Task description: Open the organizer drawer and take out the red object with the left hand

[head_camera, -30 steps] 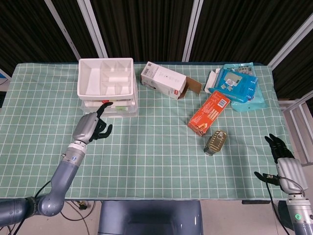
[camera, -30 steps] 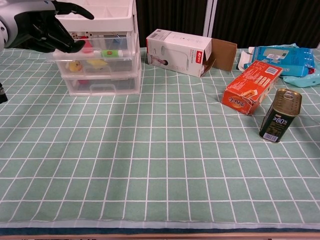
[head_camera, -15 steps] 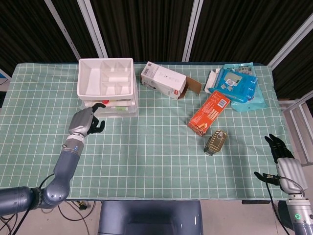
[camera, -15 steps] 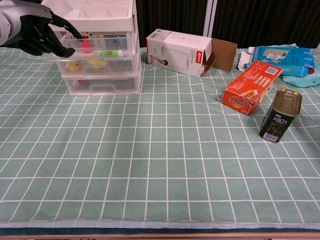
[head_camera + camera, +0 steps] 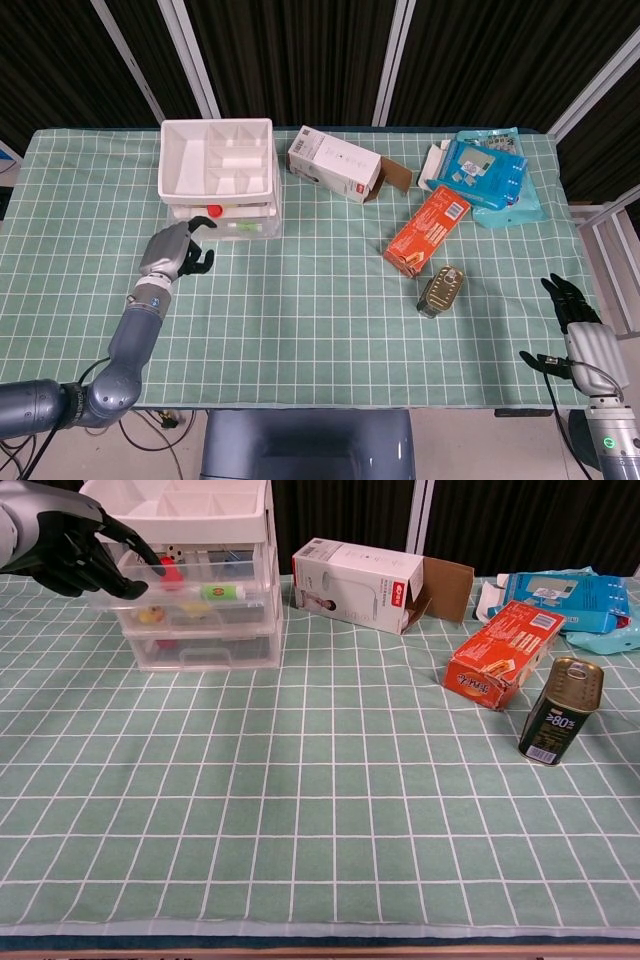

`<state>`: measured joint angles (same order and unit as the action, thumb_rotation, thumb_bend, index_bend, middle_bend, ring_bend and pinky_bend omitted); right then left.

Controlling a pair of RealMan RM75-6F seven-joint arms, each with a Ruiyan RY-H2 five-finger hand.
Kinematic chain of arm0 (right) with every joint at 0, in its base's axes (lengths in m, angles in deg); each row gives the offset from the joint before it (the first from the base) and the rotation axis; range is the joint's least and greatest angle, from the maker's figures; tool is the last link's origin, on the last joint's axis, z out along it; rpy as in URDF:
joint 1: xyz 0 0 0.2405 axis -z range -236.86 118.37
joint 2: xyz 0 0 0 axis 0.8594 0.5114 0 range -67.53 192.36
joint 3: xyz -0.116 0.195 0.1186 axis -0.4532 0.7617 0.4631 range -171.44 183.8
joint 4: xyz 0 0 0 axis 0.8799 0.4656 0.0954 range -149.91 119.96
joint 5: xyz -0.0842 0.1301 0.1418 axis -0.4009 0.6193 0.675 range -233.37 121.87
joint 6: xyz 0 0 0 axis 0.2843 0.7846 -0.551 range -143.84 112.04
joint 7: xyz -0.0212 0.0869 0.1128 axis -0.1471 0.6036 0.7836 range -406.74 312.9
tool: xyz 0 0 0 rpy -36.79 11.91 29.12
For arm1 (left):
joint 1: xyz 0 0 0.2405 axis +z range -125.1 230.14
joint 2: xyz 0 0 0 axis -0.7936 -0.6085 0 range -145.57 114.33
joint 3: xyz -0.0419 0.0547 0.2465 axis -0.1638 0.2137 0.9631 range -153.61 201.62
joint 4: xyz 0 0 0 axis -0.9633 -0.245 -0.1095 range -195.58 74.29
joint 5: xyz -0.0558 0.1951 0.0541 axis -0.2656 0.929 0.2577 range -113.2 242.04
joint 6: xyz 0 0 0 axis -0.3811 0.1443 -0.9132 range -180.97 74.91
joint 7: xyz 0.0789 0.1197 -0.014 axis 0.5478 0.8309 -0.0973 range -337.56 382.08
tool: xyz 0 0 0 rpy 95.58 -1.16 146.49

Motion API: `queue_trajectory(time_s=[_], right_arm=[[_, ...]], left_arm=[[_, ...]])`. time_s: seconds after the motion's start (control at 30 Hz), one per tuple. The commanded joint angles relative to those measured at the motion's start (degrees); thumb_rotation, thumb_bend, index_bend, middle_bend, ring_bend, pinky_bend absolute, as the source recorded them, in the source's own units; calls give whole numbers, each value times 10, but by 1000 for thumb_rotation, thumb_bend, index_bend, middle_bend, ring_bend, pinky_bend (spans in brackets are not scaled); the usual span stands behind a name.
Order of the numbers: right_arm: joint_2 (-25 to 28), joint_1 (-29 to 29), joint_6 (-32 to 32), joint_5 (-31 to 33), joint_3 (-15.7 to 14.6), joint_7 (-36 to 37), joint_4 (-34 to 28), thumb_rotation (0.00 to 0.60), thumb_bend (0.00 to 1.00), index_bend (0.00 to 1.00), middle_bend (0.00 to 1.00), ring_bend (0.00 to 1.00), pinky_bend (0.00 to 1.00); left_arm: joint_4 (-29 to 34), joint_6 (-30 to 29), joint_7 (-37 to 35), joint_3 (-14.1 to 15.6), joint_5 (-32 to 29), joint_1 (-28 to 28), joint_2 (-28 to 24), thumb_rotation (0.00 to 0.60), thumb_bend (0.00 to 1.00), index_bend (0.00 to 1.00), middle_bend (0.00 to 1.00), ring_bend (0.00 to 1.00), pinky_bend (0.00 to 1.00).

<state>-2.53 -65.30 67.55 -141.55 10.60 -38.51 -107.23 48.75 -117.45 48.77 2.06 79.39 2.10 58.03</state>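
A clear organizer [image 5: 272, 205] [image 5: 200, 645] with a white compartment tray on top stands at the back left of the table. Its top drawer [image 5: 245, 229] [image 5: 243, 580] is pulled out a little. Inside it lies the red object [image 5: 213, 210] [image 5: 170, 576], beside a green-and-white tube [image 5: 222, 591]. My left hand [image 5: 172, 250] [image 5: 58, 546] is at the drawer's front left, one finger hooked over the drawer's front edge just left of the red object, the other fingers curled. My right hand [image 5: 583, 336] hangs off the table's front right corner, fingers apart, holding nothing.
A white carton [image 5: 336, 165] [image 5: 358, 584] with an open flap lies right of the organizer. Further right are an orange box [image 5: 428, 230] [image 5: 503, 652], a tin can [image 5: 441, 290] [image 5: 562, 710] and blue packages [image 5: 486, 175] [image 5: 560, 590].
My left hand came down to the top drawer's front, hooked a finger over its edge and drew back toward me; the drawer has slid out slightly. The right hand has not moved.
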Motion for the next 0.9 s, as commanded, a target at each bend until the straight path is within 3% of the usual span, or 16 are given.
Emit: queue_trajectory(time_s=[0.03, 0.53, 0.9], right_arm=[[0, 0, 0, 0, 0, 0, 0, 600, 65, 0, 0, 0, 219], [0, 0, 1, 0, 0, 0, -2, 600, 66, 0, 0, 0, 219], [1, 1, 1, 1, 0, 0, -4, 600, 65, 0, 0, 0, 219]], left_arm=[[14, 0, -6, 4, 8, 5, -8, 600, 460, 285, 1000, 991, 1000], [95, -2, -35, 45, 63, 43, -48, 600, 460, 285, 1000, 993, 1000], [133, 14, -57, 57, 84, 52, -72, 600, 458, 287, 1000, 993, 1000]])
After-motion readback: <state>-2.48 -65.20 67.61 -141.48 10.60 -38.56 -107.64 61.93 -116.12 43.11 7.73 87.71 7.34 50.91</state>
